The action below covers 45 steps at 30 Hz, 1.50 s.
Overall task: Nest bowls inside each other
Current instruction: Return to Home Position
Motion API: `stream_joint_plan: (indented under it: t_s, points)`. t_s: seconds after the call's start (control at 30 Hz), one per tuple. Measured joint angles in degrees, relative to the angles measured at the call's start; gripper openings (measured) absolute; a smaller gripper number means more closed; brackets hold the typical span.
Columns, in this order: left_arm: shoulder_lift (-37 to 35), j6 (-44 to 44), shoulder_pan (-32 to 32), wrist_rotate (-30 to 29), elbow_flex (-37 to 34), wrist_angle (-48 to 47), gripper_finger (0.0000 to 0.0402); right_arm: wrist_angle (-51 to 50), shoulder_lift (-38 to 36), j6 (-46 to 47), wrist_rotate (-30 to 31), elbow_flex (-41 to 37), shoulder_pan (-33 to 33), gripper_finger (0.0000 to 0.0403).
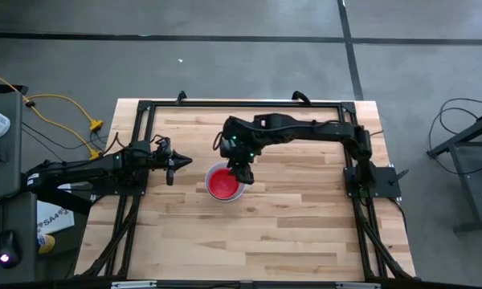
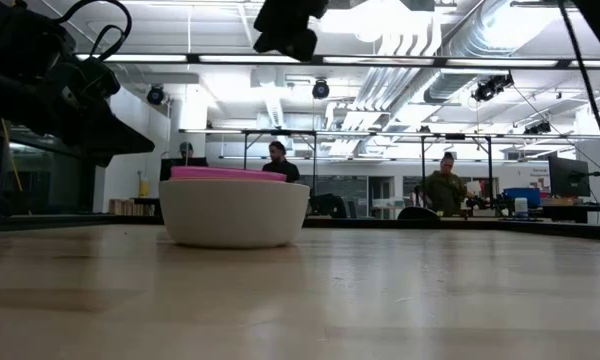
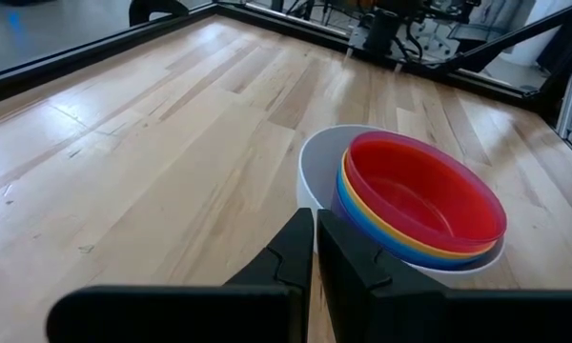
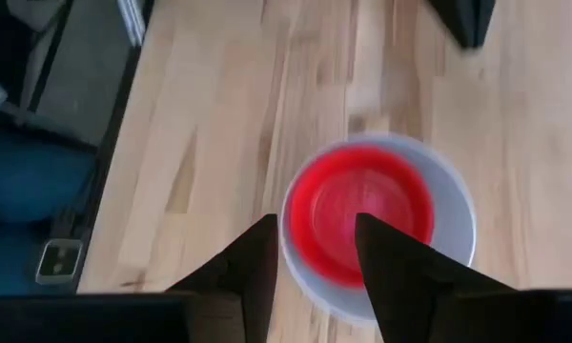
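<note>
Bowls (image 1: pixel 224 184): nested, red on top inside white, near frame centre on the worktop (image 1: pixel 305 241). Right tool (image 1: pixel 242 174): fingers spread, empty, above the bowls' upper-right rim. Left tool (image 1: pixel 177 162): closed, empty, left of the bowls. Advice: raise right tool straight before retracting, clearing the rim.

Low view: the round white plastic bowl (image 2: pixel 234 214) hid the nested bowls (image 2: pixel 230 173) except a pinkish rim; the top edge cropped the right gripper (image 2: pixel 292 45).
</note>
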Motion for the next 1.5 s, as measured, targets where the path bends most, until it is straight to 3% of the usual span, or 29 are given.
stream_joint_plan:
  t_s: [0.17,0.5,0.8,1.23,1.5]
  points:
    - [0.04,0.00,0.00,0.08,0.01,0.02,0.0019,6.10,-5.31,0.40,0.85,-8.62,0.96,0.0135]
    - [0.39,0.00,0.00,-0.92,0.00,-0.05,0.0019,24.04,-20.67,5.27,2.02,-33.31,1.76,0.0135]
    - [0.47,0.00,0.00,-0.91,0.01,-0.05,0.0019,26.19,-30.36,7.28,5.13,-44.04,2.06,0.0135]
    - [0.83,0.00,0.00,-0.92,0.02,-0.05,0.0019,41.99,-42.20,12.69,5.69,-63.83,2.25,0.0135]
    - [0.84,0.00,0.00,-0.92,0.00,-0.05,0.0019,49.02,-48.15,12.62,12.40,-72.21,2.30,0.0135]
